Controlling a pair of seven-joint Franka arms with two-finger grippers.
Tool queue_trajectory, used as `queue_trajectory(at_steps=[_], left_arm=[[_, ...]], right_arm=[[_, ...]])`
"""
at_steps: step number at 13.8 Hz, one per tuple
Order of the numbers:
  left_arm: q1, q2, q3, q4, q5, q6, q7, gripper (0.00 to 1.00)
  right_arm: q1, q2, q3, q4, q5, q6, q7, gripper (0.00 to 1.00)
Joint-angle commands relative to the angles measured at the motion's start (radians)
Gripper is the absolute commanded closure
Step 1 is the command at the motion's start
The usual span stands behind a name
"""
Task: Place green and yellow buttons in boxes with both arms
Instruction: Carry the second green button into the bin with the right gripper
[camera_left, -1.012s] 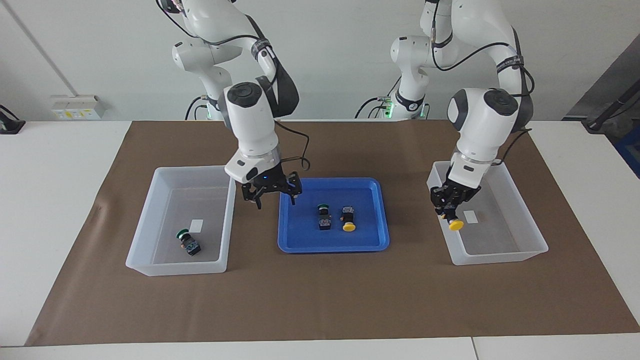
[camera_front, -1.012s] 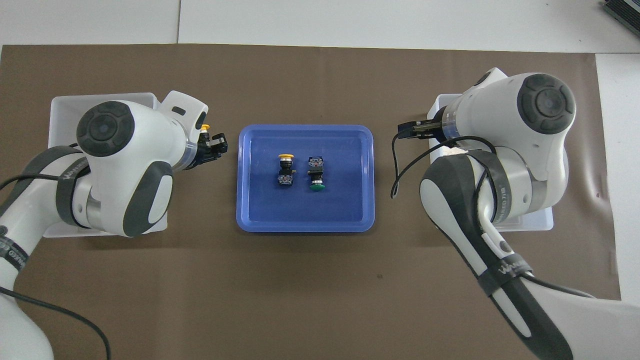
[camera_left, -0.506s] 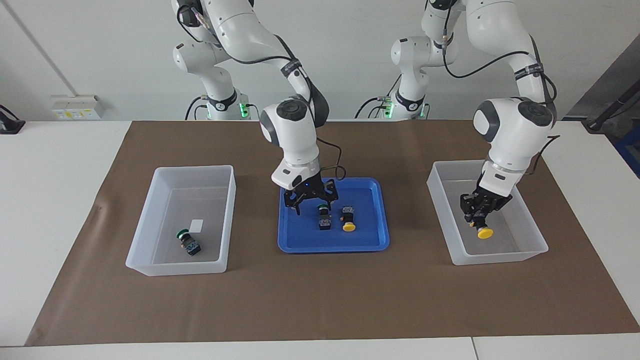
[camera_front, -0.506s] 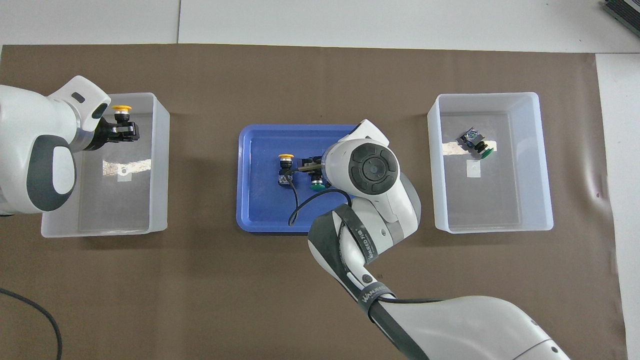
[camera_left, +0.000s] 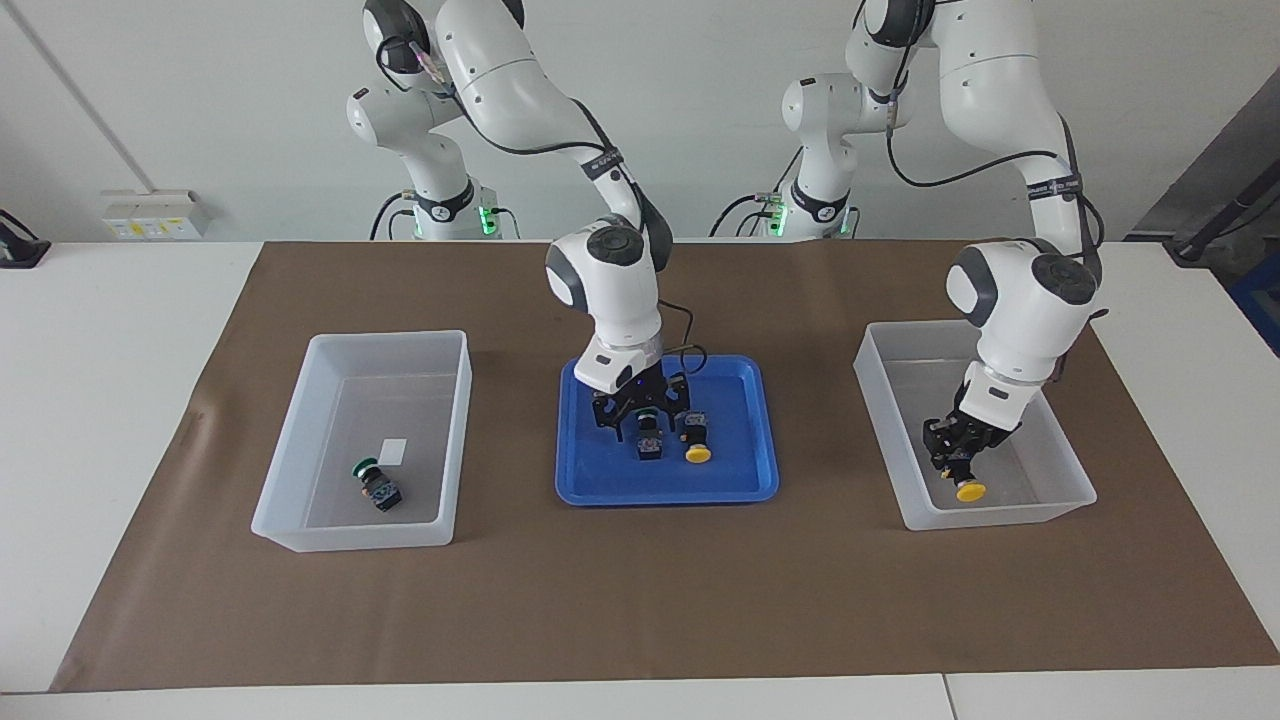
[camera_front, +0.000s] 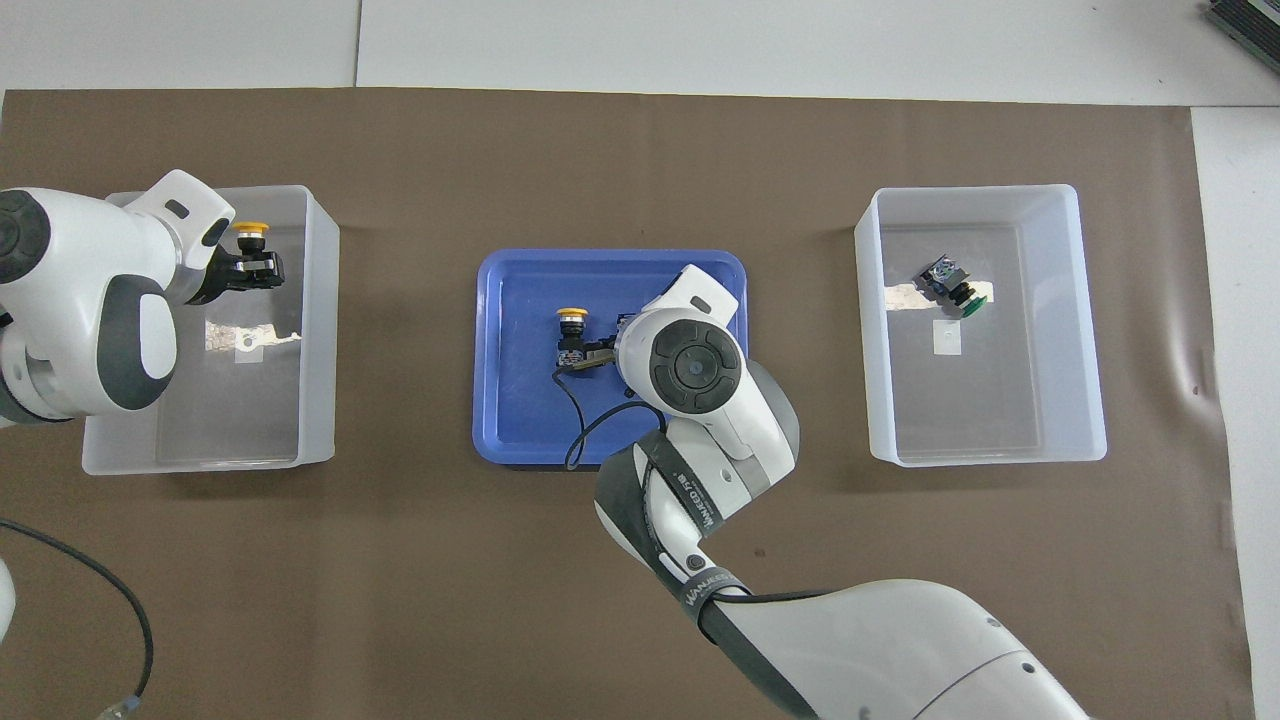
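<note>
My right gripper (camera_left: 643, 418) is open and low in the blue tray (camera_left: 740, 482), its fingers on either side of a green button (camera_left: 650, 445). The wrist hides this button in the overhead view. A yellow button (camera_left: 697, 442) lies beside it in the tray and shows in the overhead view (camera_front: 571, 336). My left gripper (camera_left: 955, 452) is shut on a second yellow button (camera_left: 968, 490) low inside the box (camera_left: 880, 425) at the left arm's end; this gripper (camera_front: 248, 268) and button (camera_front: 248, 231) also show from overhead. Another green button (camera_left: 376, 487) lies in the box (camera_left: 392, 338) at the right arm's end.
Brown paper (camera_left: 640, 600) covers the table under the tray and both boxes. Each box has a small white label on its floor (camera_left: 394, 451). A white socket strip (camera_left: 155, 213) stands at the table's edge near the robots, at the right arm's end.
My right gripper has moved from beside the box at its end to the tray and come down around the green button. My left gripper has carried its yellow button lower into its box.
</note>
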Motion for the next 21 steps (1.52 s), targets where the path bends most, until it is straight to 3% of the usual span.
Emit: queue_trajectory(at_steps=[1, 3, 4, 5, 6, 7, 10, 13, 15, 17, 19, 21], left_arm=[[0.032, 0.037, -0.008, 0.021, -0.002, 0.056, 0.022, 1.0], [0.032, 0.048, -0.009, 0.021, -0.002, 0.09, 0.022, 1.0], [0.031, 0.049, -0.009, 0.015, -0.001, 0.107, 0.024, 0.82], [0.031, 0.051, -0.009, 0.01, -0.002, 0.13, 0.024, 0.51], [0.031, 0.052, -0.009, 0.011, -0.002, 0.143, 0.024, 0.31], [0.029, 0.052, -0.009, 0.019, -0.001, 0.144, 0.024, 0.21], [0.02, 0.052, -0.008, 0.044, -0.001, 0.143, 0.027, 0.14], [0.011, -0.026, -0.008, 0.042, -0.001, 0.088, 0.035, 0.1], [-0.015, -0.101, -0.008, 0.044, -0.001, -0.036, 0.035, 0.1], [-0.055, -0.162, -0.008, 0.036, -0.001, -0.142, 0.029, 0.1], [-0.105, -0.184, -0.006, 0.036, -0.001, -0.221, 0.022, 0.1], [-0.155, -0.187, -0.008, 0.015, -0.001, -0.209, -0.011, 0.1]], right_arm=[[0.003, 0.004, -0.001, -0.009, -0.026, 0.028, 0.032, 0.7], [0.004, 0.004, -0.001, -0.007, -0.024, 0.019, 0.061, 1.0], [-0.002, 0.001, -0.003, 0.0, -0.027, 0.012, 0.076, 1.0], [-0.013, -0.011, -0.009, 0.005, -0.027, -0.002, 0.069, 1.0], [-0.029, -0.057, -0.016, 0.01, -0.029, -0.055, 0.058, 1.0], [-0.057, -0.115, -0.016, 0.011, -0.027, -0.126, 0.034, 1.0], [-0.175, -0.257, -0.015, 0.01, -0.027, -0.315, -0.099, 1.0], [-0.314, -0.315, -0.013, -0.004, -0.021, -0.404, -0.346, 1.0], [-0.391, -0.326, -0.013, -0.03, -0.02, -0.432, -0.495, 1.0], [-0.459, -0.364, -0.013, -0.128, -0.015, -0.41, -0.644, 1.0], [-0.514, -0.381, -0.013, -0.189, -0.009, -0.409, -0.752, 1.0], [-0.56, -0.384, -0.012, -0.26, 0.009, -0.374, -0.816, 1.0]])
